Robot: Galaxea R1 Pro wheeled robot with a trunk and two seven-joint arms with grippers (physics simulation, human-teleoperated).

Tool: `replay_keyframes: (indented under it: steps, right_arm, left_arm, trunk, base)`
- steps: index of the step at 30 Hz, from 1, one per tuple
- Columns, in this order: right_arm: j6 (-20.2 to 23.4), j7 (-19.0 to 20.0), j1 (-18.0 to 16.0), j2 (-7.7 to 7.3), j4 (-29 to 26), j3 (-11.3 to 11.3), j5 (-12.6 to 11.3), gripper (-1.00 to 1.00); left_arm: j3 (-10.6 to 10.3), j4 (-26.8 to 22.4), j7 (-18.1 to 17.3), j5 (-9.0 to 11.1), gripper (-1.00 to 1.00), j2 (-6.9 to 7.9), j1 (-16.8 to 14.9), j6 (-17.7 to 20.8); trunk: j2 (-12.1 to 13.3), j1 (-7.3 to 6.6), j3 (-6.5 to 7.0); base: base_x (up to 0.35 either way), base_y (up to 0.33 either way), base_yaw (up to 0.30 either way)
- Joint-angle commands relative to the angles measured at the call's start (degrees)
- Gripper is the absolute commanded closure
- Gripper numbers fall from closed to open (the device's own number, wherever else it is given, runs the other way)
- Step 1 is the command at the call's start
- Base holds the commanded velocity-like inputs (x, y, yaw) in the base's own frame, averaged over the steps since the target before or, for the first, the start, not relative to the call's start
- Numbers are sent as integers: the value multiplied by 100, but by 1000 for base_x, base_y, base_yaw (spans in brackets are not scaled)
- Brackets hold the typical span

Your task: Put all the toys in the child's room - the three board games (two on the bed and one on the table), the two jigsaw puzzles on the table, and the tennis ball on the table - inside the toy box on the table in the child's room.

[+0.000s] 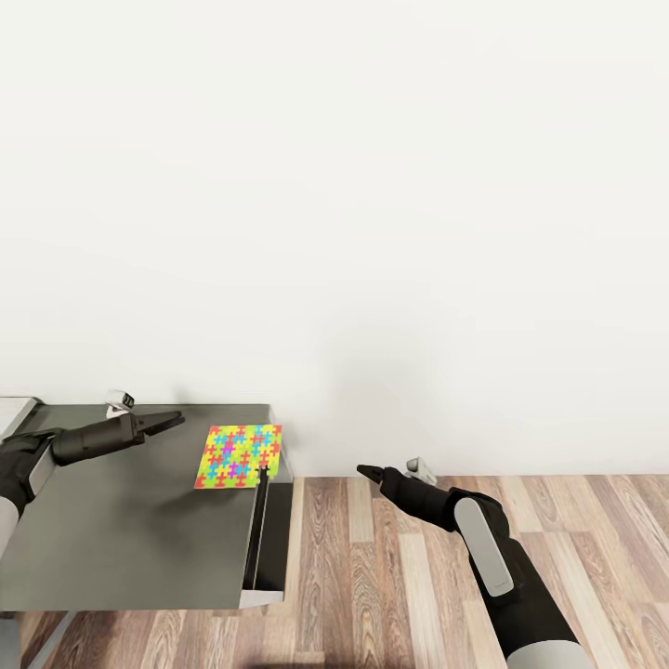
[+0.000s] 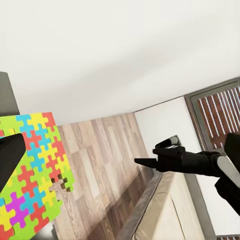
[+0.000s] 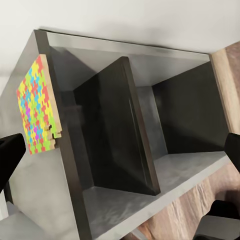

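One jigsaw puzzle [image 1: 239,455], a thin square of yellow, pink, blue and green pieces, lies flat on the dark grey shelf section of the table [image 1: 111,530], near its right end. My left gripper [image 1: 175,421] hovers open just left of the puzzle, with nothing between its fingers. In the left wrist view the puzzle [image 2: 32,170] sits close beside one dark finger [image 2: 10,157]. My right gripper [image 1: 368,471] is open and empty over the floor, right of the shelf end. The right wrist view has the puzzle [image 3: 36,107] on the shelf top. The toy box, board games, tennis ball and bed are out of view.
A plain white wall runs behind the shelf. Wood-plank floor [image 1: 390,576] spreads to the right and in front. The shelf's end face has open dark compartments [image 3: 125,130] split by a horizontal divider. A pale grey desk corner [image 1: 14,409] shows at the far left.
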Motion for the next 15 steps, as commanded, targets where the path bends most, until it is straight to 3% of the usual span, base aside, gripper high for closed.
replay_keyframes:
  steps: [1, 12, 15]
  right_arm:
    - [24, 28, -3, 2, -2, -8, 28, -100]
    - [19, 28, -3, 11, -2, 1, 52, -100]
    - [17, 28, -2, 11, -14, 3, 54, -100]
  left_arm:
    - [2, -1, -23, -5, -100, 0, -4, 74]
    - [20, -12, -23, 64, -100, 13, -4, 220]
    - [21, -12, -23, 194, -100, 183, 1, 595]
  trunk:
    - [-10, 3, -9]
    - [-10, 3, -9]
    - [-10, 3, -9]
  base:
    - [0, 0, 0]
    - [0, 0, 0]
    - [0, 0, 0]
